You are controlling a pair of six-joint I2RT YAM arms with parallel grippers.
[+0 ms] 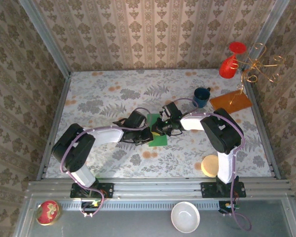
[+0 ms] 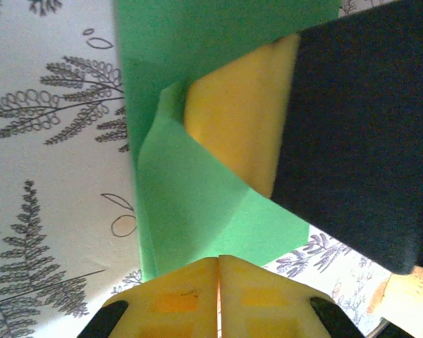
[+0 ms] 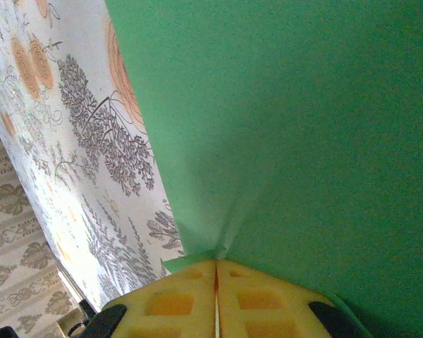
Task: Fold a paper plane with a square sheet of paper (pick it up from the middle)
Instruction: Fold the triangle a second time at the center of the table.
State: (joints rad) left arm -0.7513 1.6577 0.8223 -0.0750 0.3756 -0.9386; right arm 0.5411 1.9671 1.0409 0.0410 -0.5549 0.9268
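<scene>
Green paper (image 1: pixel 159 139) sits mid-counter (image 1: pixel 103 98), right between both arms. It's partly folded into a strip whose long axis runs roughly near-to-far, tilted a bit. Left jaws come at it from the left and right jaws from the right, so neither's really nearer. Right jaws are pressed together, pinching a crease of the paper, I reckon. Left jaws are closed too, tips at its edge; can't tell if they've got any. No clear nose yet, so no pointing direction.
</scene>
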